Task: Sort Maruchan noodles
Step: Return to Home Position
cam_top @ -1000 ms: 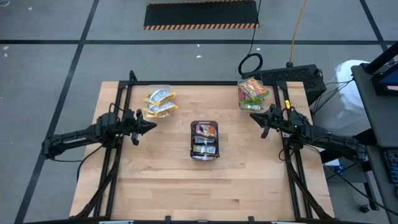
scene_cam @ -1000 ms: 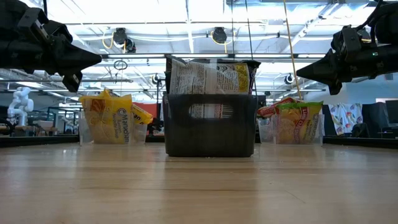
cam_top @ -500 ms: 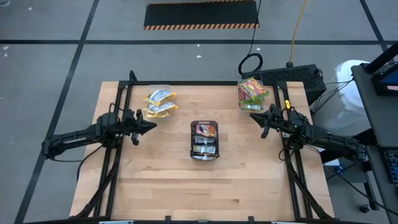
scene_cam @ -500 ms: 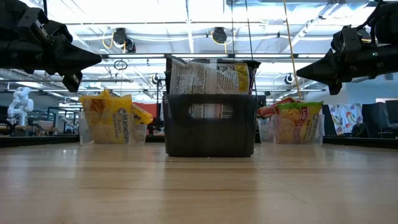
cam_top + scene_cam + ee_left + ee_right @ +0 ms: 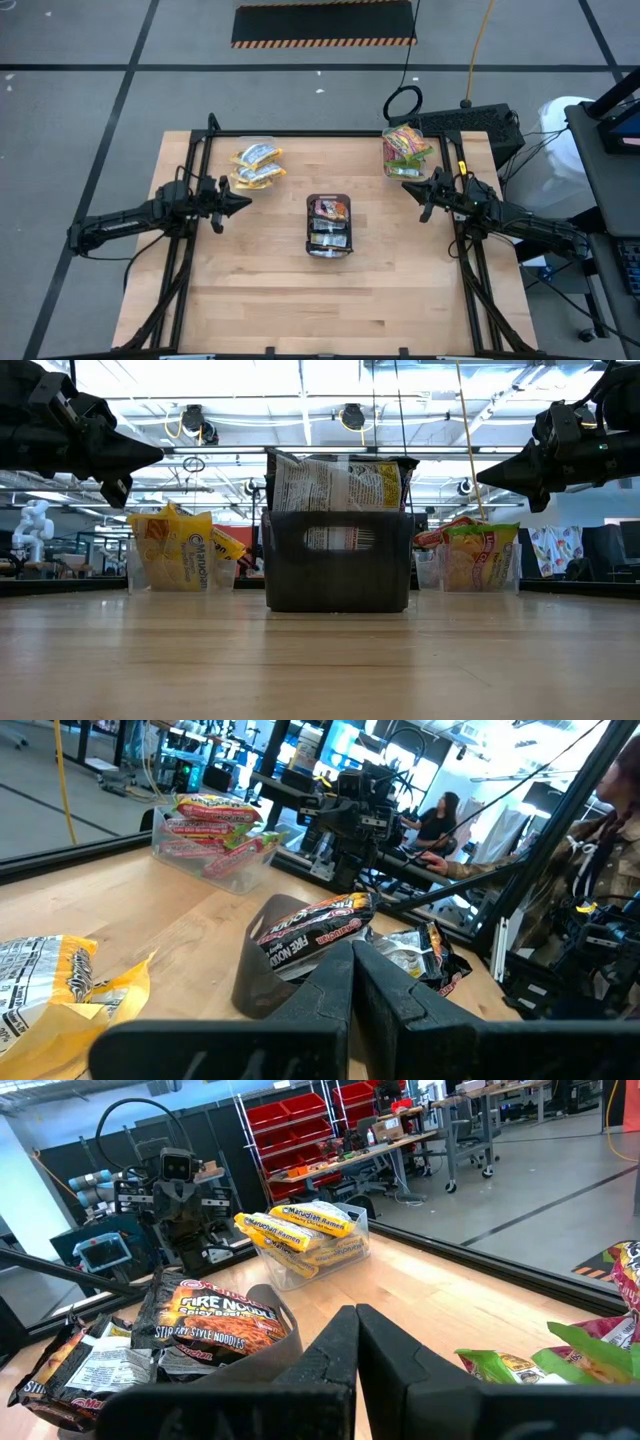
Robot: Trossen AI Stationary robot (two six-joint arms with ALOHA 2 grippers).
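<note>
Both arms are hanging above the worktop (image 5: 300, 300), tips pointing toward each other across it. Left gripper (image 5: 240, 201) is hovering off the surface toward the left edge, just on the near side of the left clear tub (image 5: 310, 1268). Its fingers are pressing together and gripping nothing. Right gripper (image 5: 408, 187) is hovering toward the right edge, just on the near side of the right clear tub (image 5: 200, 870), fingers likewise closed tight and empty. I am reading the noodles as sorted: yellow packets (image 5: 258, 163) are lying in the left tub toward the far-left corner, green-edged packets (image 5: 405, 143) are sitting in the right tub by the far-right corner, and dark red-orange packets (image 5: 328, 212) are standing in the dark tray (image 5: 338, 565) at mid-worktop.
</note>
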